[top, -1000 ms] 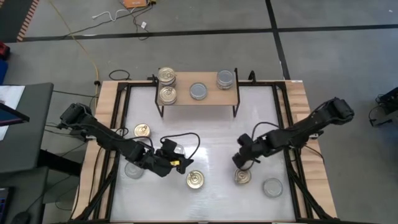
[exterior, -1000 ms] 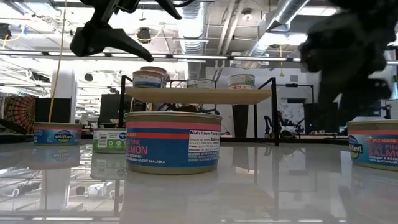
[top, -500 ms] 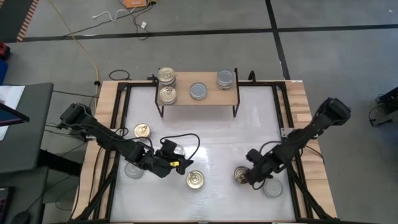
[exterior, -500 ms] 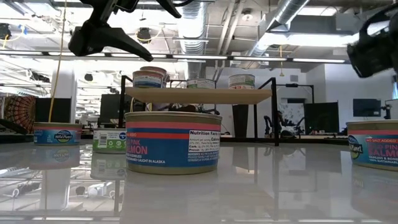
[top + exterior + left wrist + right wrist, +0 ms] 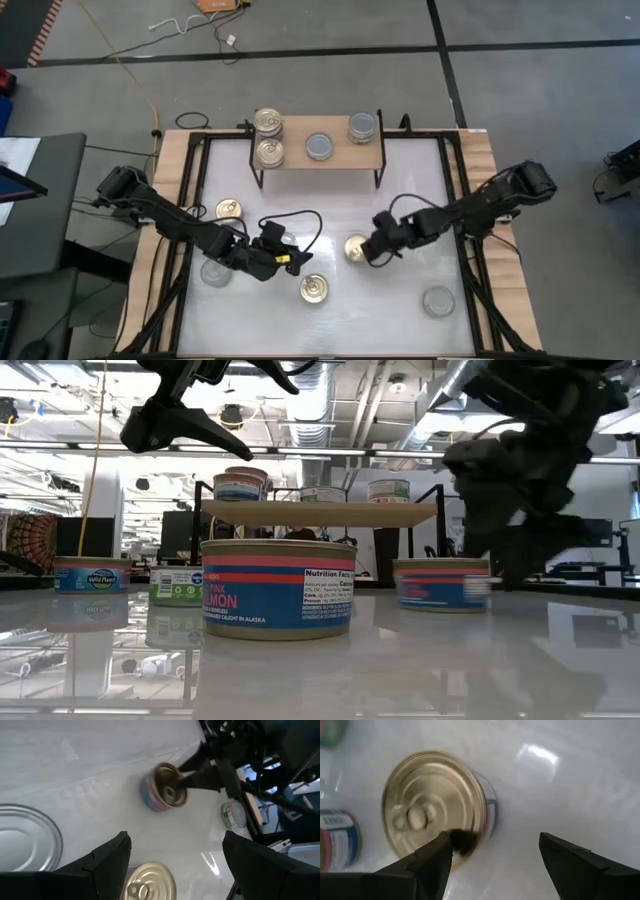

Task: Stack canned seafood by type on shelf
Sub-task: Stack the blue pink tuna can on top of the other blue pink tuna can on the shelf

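A gold-lidded can [image 5: 354, 248] of the canned seafood stands at the table's middle. My right gripper [image 5: 370, 250] is open just to its right, one finger at the lid's edge. My left gripper [image 5: 295, 266] hovers open at the near left, above another gold-lidded can [image 5: 314, 289]. On the shelf [image 5: 340, 160] at the far side are two gold-lidded cans [image 5: 267, 137] at its left end and two silver-lidded ones [image 5: 319, 147], [image 5: 363, 127]. Other cans [image 5: 229, 210], [image 5: 437, 300] rest on the table. My right gripper touches the gold-lidded can with one fingertip [image 5: 440, 851], at the lid's edge [image 5: 470, 827] on the side nearest the gripper. The other finger [image 5: 575, 862] stands apart from the can. The fingers slant down from the table's right. The can stands upright on the table, blurred.
A silver-lidded can [image 5: 213, 272] lies partly under my left arm. The table's wooden rim and black frame rails [image 5: 190, 190] run along both sides. White tabletop [image 5: 400, 200] shows between the shelf and my right gripper.
My right gripper went toward the near right edge and down beside the gold-lidded can, then swept back toward the left and far. The can slid along the table with it, from the near right to the middle, staying upright.
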### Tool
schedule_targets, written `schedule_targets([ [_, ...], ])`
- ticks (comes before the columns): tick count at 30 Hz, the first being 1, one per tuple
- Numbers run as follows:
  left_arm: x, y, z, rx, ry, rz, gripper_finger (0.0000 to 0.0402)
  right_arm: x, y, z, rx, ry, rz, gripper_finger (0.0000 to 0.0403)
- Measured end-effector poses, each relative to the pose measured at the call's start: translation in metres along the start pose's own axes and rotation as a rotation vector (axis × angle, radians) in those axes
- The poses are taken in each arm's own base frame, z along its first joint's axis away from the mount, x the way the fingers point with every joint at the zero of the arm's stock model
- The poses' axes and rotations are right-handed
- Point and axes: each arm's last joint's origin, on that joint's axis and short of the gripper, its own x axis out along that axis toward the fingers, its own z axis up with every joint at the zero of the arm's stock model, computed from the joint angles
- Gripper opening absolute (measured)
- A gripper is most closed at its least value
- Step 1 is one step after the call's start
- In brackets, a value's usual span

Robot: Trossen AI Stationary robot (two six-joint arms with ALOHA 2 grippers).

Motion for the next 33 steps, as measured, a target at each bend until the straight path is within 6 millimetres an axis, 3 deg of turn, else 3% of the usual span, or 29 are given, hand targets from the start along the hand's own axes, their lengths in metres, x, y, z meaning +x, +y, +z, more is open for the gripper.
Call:
schedule_targets([
  [7, 0.013, -0.002, 0.003, 0.004, -0.032, -0.027, 0.0299, -0.042, 0.000, -0.001, -0.044, -0.019, 0.113, 0.0317],
  [12, 0.047, 0.000, -0.008, 0.026, -0.042, -0.069, 0.0299, -0.069, -0.005, -0.014, -0.065, -0.042, 0.152, 0.0317],
  [17, 0.080, 0.003, -0.015, 0.007, -0.012, -0.069, 0.0298, -0.085, -0.019, -0.033, -0.014, -0.126, 0.076, 0.0317],
  [22, 0.104, -0.008, -0.007, 0.036, 0.006, -0.076, 0.0291, -0.085, -0.023, -0.043, 0.020, -0.162, 0.055, 0.0317],
  [33, 0.141, 0.001, -0.004, 0.017, 0.079, -0.045, 0.0290, -0.038, -0.013, -0.046, 0.031, -0.191, 0.168, 0.0317],
])
